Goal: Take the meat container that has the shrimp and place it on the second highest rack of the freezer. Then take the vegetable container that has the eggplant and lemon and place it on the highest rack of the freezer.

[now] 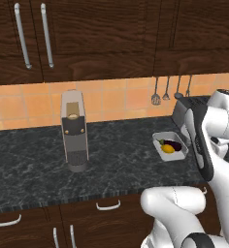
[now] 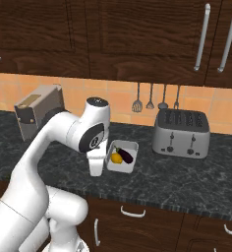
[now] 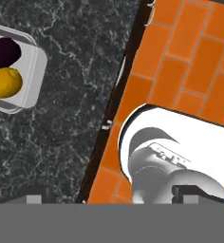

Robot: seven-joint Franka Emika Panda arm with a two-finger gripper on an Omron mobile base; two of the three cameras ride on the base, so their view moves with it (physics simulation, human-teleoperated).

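The jaws stand wide and hold nothing. On the dark counter [image 1: 116, 145] a white tray [image 1: 170, 145] holds the eggplant [image 2: 125, 155] and lemon [image 2: 116, 158]. A coffee machine [image 1: 74, 131] stands well left, a toaster [image 2: 182, 132] right, utensils [image 2: 150, 97] hang farther back.

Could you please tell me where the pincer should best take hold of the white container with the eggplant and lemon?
Probably from above, on the vegetable container's thin raised rim along the side nearer the lemon, one finger inside. The eggplant fills the other side, and the tray sits flat on the counter.
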